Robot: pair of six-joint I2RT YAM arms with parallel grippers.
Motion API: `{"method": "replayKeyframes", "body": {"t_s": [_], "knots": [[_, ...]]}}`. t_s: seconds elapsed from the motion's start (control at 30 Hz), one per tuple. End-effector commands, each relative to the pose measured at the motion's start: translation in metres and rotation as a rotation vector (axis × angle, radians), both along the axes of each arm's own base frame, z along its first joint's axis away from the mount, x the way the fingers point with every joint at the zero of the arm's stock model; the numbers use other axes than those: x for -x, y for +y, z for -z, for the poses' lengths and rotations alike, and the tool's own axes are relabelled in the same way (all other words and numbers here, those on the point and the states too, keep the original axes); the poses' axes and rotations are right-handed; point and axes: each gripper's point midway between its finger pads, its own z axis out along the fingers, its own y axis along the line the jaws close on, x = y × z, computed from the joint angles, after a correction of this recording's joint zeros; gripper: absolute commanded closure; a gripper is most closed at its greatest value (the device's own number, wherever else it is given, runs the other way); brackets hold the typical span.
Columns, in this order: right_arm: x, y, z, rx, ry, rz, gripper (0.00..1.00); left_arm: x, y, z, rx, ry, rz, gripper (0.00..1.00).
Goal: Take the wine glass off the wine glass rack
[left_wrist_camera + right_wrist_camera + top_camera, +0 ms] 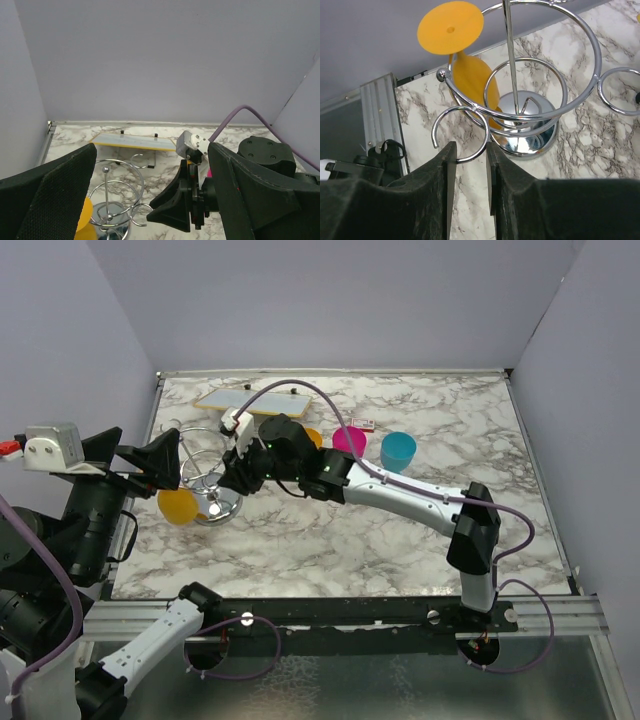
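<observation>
The chrome wine glass rack (pixel 216 502) stands at the left of the marble table, with a domed mirror base (pixel 530 140) and curved wire arms. An orange wine glass (pixel 177 506) hangs upside down on the rack's left side, foot up (pixel 451 27). My right gripper (pixel 469 150) is closed on one small wire loop of the rack. In the top view it (pixel 233 478) sits at the rack's right. My left gripper (pixel 151 148) is wide open and empty, just left of and above the rack (pixel 112 200). The glass (pixel 83 220) shows by its left finger.
A flat yellow-edged board (pixel 253 399) lies at the back left. A pink cup (pixel 350 440), a blue cup (pixel 398 451) and an orange cup (pixel 313 437) stand behind the right arm. Purple walls enclose three sides. The table's left edge is close to the rack.
</observation>
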Motion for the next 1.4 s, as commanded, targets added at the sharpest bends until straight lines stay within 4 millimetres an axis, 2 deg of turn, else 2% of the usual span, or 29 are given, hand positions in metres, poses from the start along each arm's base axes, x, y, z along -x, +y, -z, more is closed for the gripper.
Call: {"method": "replayKeyframes", "body": {"t_s": [0.0,0.63,0.77,1.07,1.37], "knots": [[-0.01,-0.012,-0.009,0.008,-0.013,-0.048,0.72,-0.001,0.0,-0.003,0.01,0.002,-0.005,0.04],[-0.035,-0.019,-0.001,-0.001,-0.069,-0.336,0.72,-0.006,-0.001,0.001,0.001,0.017,-0.012,0.04],[-0.045,-0.02,-0.001,-0.011,-0.09,-0.378,0.72,-0.008,-0.002,0.003,0.001,0.023,-0.01,0.05],[-0.05,-0.024,-0.003,-0.046,-0.143,-0.505,0.72,-0.014,-0.008,0.009,0.0,0.044,0.002,0.04],[-0.068,-0.028,-0.008,-0.07,-0.203,-0.566,0.72,-0.023,-0.016,0.015,-0.008,0.068,0.019,0.04]]}}
